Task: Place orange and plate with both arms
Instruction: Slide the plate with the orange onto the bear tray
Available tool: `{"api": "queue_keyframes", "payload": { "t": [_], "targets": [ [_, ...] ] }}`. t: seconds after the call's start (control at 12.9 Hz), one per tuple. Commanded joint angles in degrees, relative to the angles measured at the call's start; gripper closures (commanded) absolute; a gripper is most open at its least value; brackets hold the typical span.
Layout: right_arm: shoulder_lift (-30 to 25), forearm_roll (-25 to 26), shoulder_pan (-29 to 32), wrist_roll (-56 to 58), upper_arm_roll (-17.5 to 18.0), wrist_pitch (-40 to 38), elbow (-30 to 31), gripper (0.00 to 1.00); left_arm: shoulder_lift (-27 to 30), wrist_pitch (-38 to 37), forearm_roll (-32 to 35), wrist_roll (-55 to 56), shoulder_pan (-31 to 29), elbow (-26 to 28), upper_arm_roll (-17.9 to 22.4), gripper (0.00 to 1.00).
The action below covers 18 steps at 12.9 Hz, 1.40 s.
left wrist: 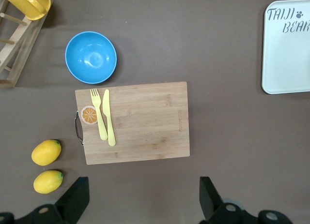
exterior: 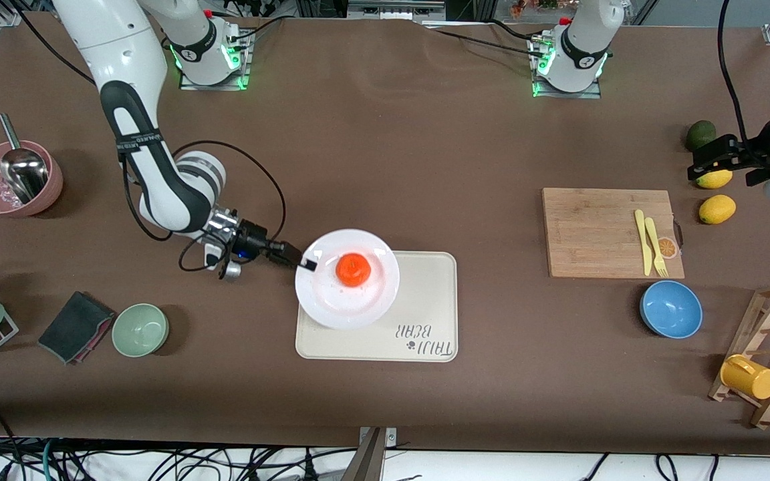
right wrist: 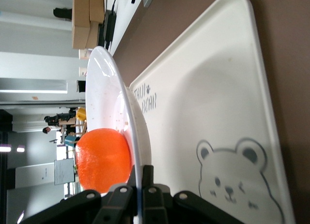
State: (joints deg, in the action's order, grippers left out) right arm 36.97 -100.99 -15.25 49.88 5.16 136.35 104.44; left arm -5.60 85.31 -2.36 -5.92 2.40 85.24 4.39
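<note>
The white plate (exterior: 331, 304) carries the orange (exterior: 353, 269) at its middle and is over the cream bear-print tray (exterior: 425, 294), at the tray's corner toward the right arm's end. My right gripper (exterior: 306, 264) is shut on the plate's rim. In the right wrist view the fingers (right wrist: 140, 178) pinch the thin plate edge (right wrist: 109, 88), with the orange (right wrist: 101, 158) on it and the tray (right wrist: 208, 112) beneath. The plate is held up off the tray. My left gripper (exterior: 698, 164) is open and empty, up over the table beside a lemon (exterior: 714, 178); it also shows in the left wrist view (left wrist: 143, 200).
A wooden cutting board (exterior: 599, 230) holds a yellow knife and fork. A blue bowl (exterior: 671, 308), a second lemon (exterior: 717, 209), an avocado (exterior: 700, 134) and a wooden rack with a yellow mug (exterior: 749, 377) stand at the left arm's end. A green bowl (exterior: 140, 329), dark cloth (exterior: 76, 326) and pink bowl (exterior: 14, 180) are at the right arm's end.
</note>
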Motion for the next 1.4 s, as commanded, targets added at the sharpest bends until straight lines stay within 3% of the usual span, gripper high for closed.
{"api": "queue_keyframes", "payload": {
  "t": [0.0, 0.16, 0.31, 0.39, 0.47, 1.01, 1.09, 1.32],
  "targets": [
    [9.76, -2.36, -2.15, -2.84, 0.11, 3.91, -11.60, 1.00, -0.29, -1.02, 0.96, -1.11, -0.12, -1.22, -0.18, 0.00],
    [13.99, -5.61, -2.85, -3.47, 0.20, 4.10, -15.92, 1.00, -0.29, -1.02, 0.96, -1.11, -0.12, -1.22, -0.18, 0.00],
    [15.59, -5.71, -4.34, -3.56, 0.20, 4.88, -17.43, 1.00, -0.29, -1.02, 0.96, -1.11, -0.12, -1.22, -0.18, 0.00],
    [15.33, -5.28, -4.52, -3.56, 0.11, 5.67, -17.43, 0.85, -0.20, -1.02, 0.96, -1.11, -0.12, -1.22, -0.18, 0.00],
    [15.06, -5.19, -5.04, -3.56, 0.11, 7.16, -17.43, 0.01, -0.20, -1.02, 0.96, -1.11, -0.12, -1.22, -0.18, 0.00],
    [12.08, 8.42, -9.52, -3.64, -0.24, 19.98, -17.34, 0.00, -0.20, -1.02, 0.96, -1.11, -0.12, -1.22, -0.18, 0.00],
    [11.64, 11.31, -10.40, -3.64, -0.33, 22.70, -17.26, 0.00, -0.20, -1.02, 0.96, -1.11, -0.12, -1.22, -0.18, 0.00],
    [11.37, 26.07, -12.78, -3.64, -0.24, 30.44, -16.99, 0.00, -0.20, -1.02, 0.96, -1.11, -0.12, -1.22, -0.18, 0.00]
  ]
}}
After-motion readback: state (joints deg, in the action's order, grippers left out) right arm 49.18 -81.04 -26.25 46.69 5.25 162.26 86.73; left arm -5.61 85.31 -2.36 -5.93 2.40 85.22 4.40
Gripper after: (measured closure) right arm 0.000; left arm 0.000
